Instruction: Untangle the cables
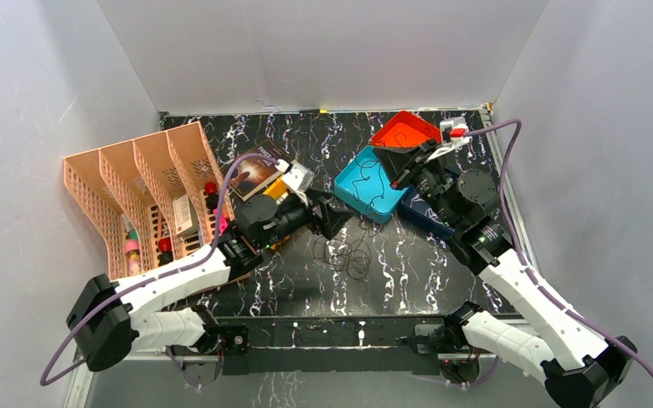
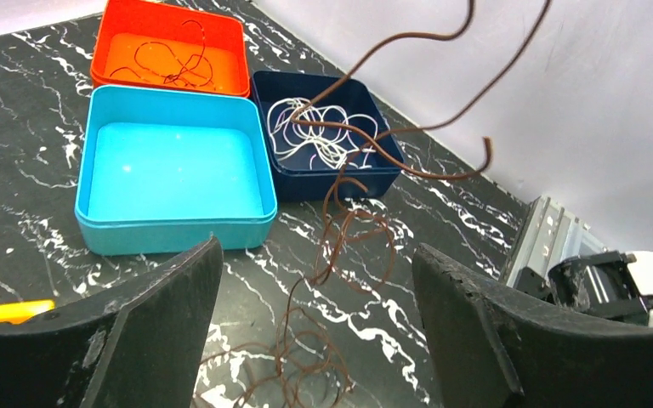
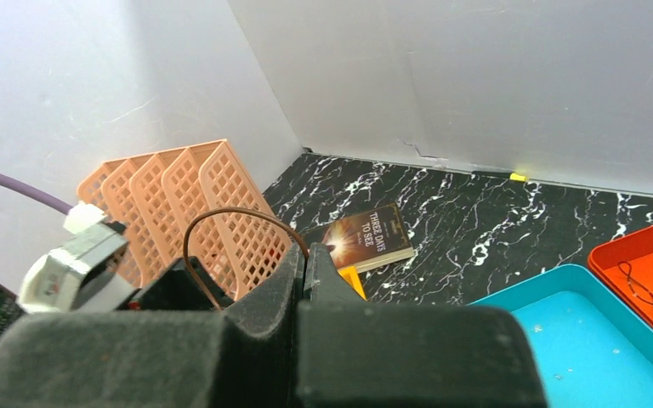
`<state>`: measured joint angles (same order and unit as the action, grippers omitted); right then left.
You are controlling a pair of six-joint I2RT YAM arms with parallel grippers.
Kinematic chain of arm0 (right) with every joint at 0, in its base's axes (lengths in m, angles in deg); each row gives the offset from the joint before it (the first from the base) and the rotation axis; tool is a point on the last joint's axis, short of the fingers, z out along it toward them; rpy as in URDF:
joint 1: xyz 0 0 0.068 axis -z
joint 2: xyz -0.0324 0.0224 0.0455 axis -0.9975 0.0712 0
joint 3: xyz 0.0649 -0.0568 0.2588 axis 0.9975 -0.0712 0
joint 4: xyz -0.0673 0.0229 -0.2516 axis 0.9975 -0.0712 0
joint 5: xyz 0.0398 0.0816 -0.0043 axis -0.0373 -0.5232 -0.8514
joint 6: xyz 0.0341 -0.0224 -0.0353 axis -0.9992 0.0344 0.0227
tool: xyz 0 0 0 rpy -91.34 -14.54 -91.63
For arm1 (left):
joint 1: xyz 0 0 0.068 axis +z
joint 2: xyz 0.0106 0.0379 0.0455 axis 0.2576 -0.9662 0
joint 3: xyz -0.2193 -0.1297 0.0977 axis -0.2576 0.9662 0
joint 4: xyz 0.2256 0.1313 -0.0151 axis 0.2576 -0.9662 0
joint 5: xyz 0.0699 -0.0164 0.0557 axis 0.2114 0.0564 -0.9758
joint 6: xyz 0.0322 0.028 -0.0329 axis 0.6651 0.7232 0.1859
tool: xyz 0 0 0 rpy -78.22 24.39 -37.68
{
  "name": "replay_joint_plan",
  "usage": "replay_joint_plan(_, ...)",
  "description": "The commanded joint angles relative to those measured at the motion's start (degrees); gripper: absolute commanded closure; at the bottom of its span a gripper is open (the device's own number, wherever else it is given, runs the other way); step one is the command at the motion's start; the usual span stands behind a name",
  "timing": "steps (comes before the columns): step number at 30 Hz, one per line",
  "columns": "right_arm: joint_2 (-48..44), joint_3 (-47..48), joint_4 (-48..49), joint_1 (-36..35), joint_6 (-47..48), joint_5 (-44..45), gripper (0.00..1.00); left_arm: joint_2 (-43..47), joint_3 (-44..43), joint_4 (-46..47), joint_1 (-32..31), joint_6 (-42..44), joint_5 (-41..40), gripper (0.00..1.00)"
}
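A tangle of dark brown cables lies on the black marble table in front of the trays. My left gripper is open well above and behind it. In the left wrist view the tangle sits between the open fingers, and one brown cable rises from it out of the top of the frame. My right gripper hangs over the cyan tray, shut on that brown cable, whose loop sticks out of the closed fingertips. White cables lie in the navy tray. A brown cable lies in the orange tray.
A pink slotted organizer with small items stands at the left. A book and a yellow object lie behind the left arm. The orange tray and navy tray flank the cyan one. White walls enclose the table.
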<state>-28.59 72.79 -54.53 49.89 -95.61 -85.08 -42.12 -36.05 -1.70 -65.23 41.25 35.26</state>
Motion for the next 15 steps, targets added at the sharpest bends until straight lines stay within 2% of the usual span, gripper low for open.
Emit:
replay_joint_plan(1, -0.34, 2.83, 4.11, -0.07, -3.78, -0.36, 1.0, -3.74, -0.06, 13.83, 0.22, -2.37, -0.71, 0.19)
replay_joint_plan(7, -0.17, 3.45, 4.11, -0.01, -6.23, -1.73, 1.0, -9.86, -0.99, 19.91, 0.29, -2.36, 0.03, 0.19)
replay_joint_plan(15, 0.33, 3.95, 4.29, -0.02, -8.08, -2.96, 1.0, -16.06, -3.62, 23.08, 0.12, -2.66, 2.64, 0.2)
